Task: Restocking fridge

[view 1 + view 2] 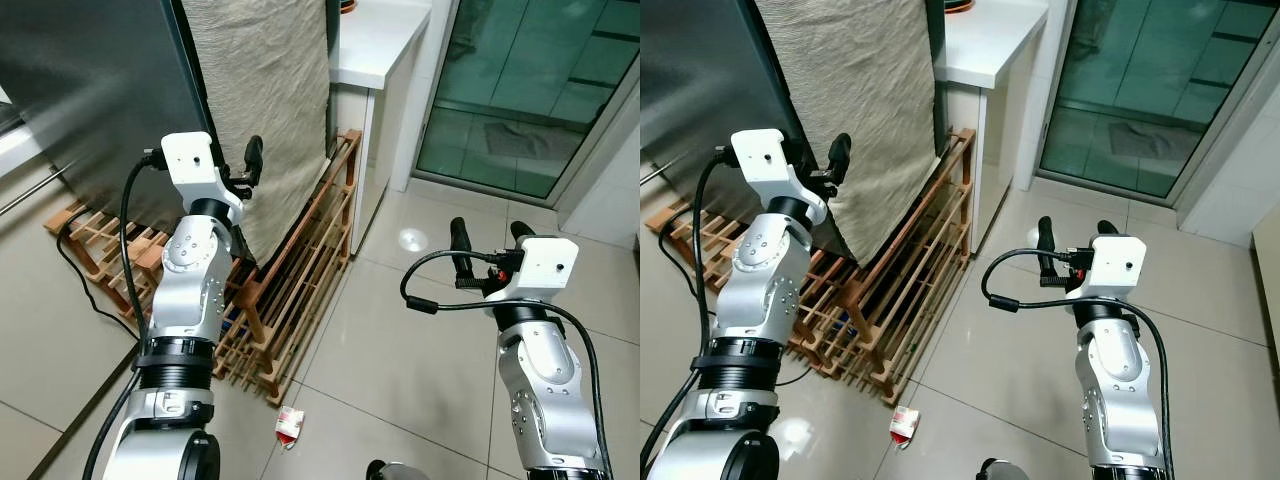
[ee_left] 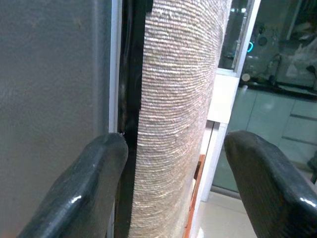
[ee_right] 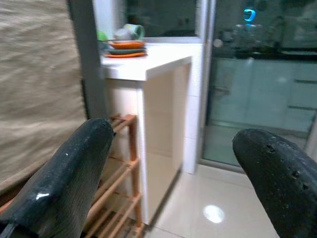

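Left gripper (image 2: pixel 173 188) just beside fridge (image 1: pixel 90 90)

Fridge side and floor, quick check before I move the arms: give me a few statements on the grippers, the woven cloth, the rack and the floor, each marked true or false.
1. The left gripper is open and raised at the fridge edge, next to the woven cloth. True.
2. The right gripper is shut on a bottle. False: it is open and holds nothing, raised over the tiled floor.
3. A small red and white carton lies on the floor near the wooden rack. True.
4. The white counter carries nothing. False: stacked dishes sit on it.
5. The wooden rack stands on the counter. False: it stands on the floor by the fridge.
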Controlling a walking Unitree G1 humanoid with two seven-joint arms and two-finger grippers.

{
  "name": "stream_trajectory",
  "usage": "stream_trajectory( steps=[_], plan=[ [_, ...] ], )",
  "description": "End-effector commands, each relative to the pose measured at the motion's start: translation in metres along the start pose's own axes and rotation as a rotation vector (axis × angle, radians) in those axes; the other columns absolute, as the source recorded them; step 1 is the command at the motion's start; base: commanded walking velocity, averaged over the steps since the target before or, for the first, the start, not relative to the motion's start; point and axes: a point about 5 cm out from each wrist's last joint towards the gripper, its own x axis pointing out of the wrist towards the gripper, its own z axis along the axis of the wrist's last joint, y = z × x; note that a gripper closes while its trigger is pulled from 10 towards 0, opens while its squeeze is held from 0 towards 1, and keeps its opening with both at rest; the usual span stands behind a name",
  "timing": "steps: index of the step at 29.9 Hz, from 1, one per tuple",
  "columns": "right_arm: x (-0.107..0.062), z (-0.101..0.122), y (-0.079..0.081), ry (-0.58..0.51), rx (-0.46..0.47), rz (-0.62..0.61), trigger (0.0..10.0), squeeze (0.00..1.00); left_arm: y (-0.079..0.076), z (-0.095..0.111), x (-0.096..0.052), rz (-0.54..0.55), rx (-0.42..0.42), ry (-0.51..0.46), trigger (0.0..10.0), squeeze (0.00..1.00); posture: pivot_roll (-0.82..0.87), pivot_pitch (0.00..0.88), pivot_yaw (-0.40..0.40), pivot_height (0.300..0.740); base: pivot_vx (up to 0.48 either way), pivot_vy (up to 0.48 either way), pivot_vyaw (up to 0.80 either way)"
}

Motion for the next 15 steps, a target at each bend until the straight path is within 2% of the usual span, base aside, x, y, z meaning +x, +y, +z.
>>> stream_trajectory(
  steps=[1, 3, 10, 15],
  plan=[
    [0.004, 0.003, 0.008, -0.009, 0.023, 0.054, 10.0, 0.00, -0.007, 0.005, 0.008, -0.044, 0.018, -0.012, 10.0, 0.00, -0.17, 0.000, 0.043, 0.740, 0.000, 0.000, 0.00],
    [0.005, 0.004, 0.013, -0.006, 0.031, 0.087, 10.0, 0.00, -0.006, 0.007, 0.014, -0.042, 0.027, -0.017, 10.0, 0.00, -0.18, 0.000, 0.043, 0.740, 0.000, 0.000, 0.00],
    [0.005, 0.003, 0.015, 0.002, 0.033, 0.115, 10.0, 0.00, -0.006, 0.010, 0.021, -0.037, 0.027, -0.022, 10.0, 0.00, -0.18, 0.000, 0.040, 0.740, 0.000, 0.000, 0.00],
    [0.004, 0.003, 0.015, 0.011, 0.038, 0.134, 10.0, 0.00, -0.013, 0.008, 0.026, -0.067, 0.009, -0.024, 10.0, 0.00, -0.19, 0.000, 0.036, 0.740, 0.000, 0.000, 0.00]
  ],
)
